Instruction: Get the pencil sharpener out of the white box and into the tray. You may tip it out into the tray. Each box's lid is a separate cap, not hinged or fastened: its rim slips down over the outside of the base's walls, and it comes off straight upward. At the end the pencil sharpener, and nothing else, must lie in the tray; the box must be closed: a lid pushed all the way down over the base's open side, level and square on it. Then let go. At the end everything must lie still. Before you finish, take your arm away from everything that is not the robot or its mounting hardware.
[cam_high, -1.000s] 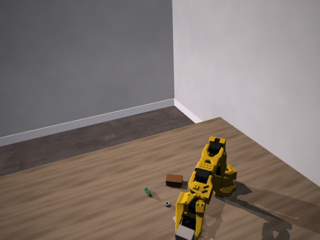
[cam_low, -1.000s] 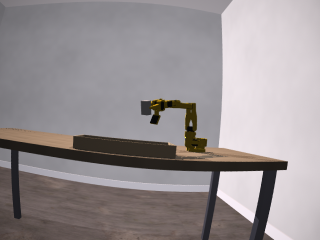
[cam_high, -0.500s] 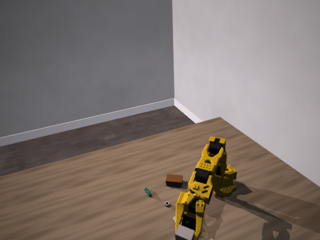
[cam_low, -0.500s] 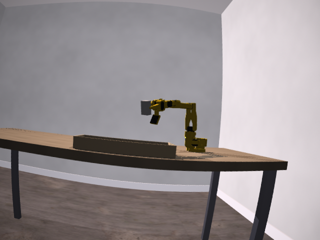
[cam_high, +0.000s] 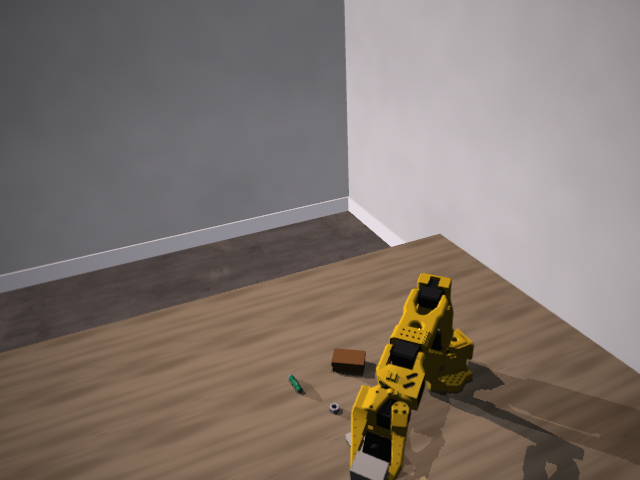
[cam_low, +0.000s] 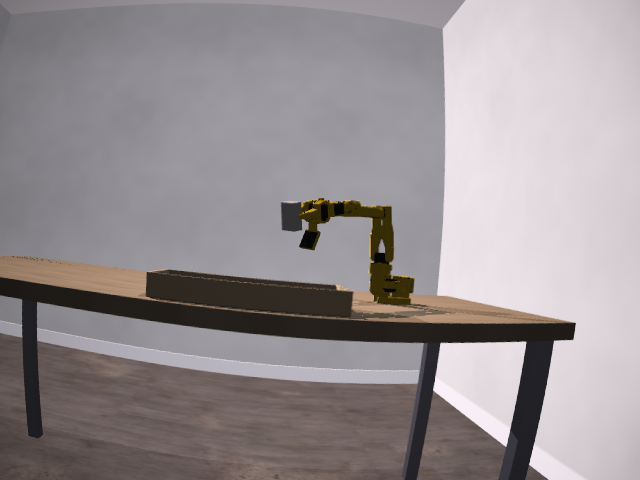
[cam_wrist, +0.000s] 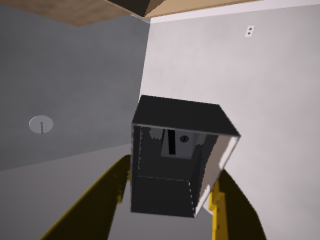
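The white box's base (cam_high: 369, 467) (cam_low: 291, 215) (cam_wrist: 175, 113) is high above the table, turned on its side, with its open side facing the wrist camera. My gripper (cam_wrist: 172, 175) is shut on it, one jaw at each side. The pencil sharpener (cam_wrist: 178, 145), a grey block with a black slot and a screw, shows inside the box. The long brown tray (cam_low: 248, 297) stands near the table's edge in the exterior view, lower than the box; its inside is hidden. A small pale piece (cam_high: 348, 439), mostly hidden behind the gripper, may be the lid.
On the table (cam_high: 180, 387) (cam_low: 93, 273) are a brown block (cam_high: 348, 358), a green cylinder (cam_high: 295, 383) and a small grey nut-like ring (cam_high: 334, 408). The arm's base stands to their right in the top view.
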